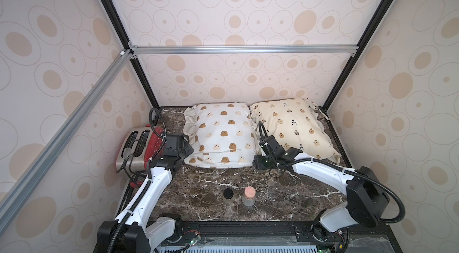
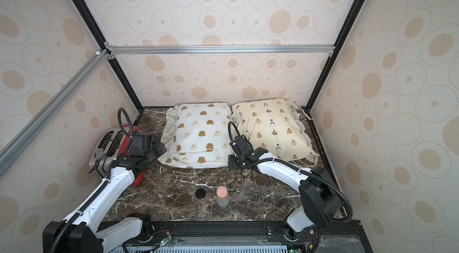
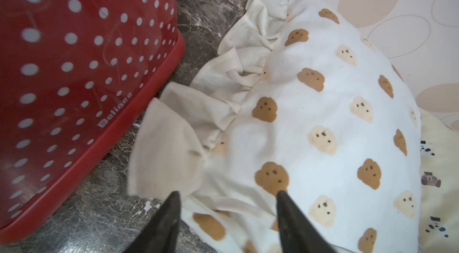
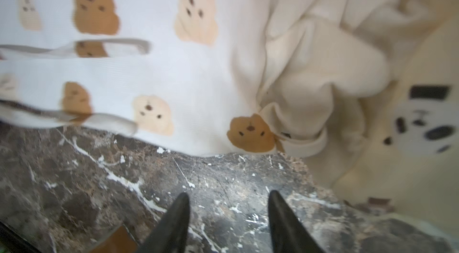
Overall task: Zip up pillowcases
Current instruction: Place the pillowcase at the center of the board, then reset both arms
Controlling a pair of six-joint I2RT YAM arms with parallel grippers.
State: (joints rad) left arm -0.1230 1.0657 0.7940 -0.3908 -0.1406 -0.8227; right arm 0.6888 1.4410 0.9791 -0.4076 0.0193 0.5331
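Two stuffed pillowcases lie side by side at the back of the marble table in both top views. The white pillowcase (image 1: 223,135) (image 2: 201,135) has brown and cream blob prints. To its right lies the cream pillowcase (image 1: 293,125) (image 2: 273,125) with bear and panda prints. My left gripper (image 1: 187,148) (image 3: 228,193) is open over the white pillowcase's (image 3: 310,115) near left corner, by its ruffle (image 3: 173,145). My right gripper (image 1: 257,162) (image 4: 229,193) is open above bare marble, just off the white pillowcase's (image 4: 149,70) near right corner. A tie string (image 4: 111,45) lies across that case.
A silver toaster (image 1: 135,150) with red, white-dotted sides stands at the left, close behind the left arm. A black-lidded jar (image 1: 228,195) and a cork-topped jar (image 1: 249,195) stand near the table's (image 1: 285,197) front edge. Patterned walls enclose three sides.
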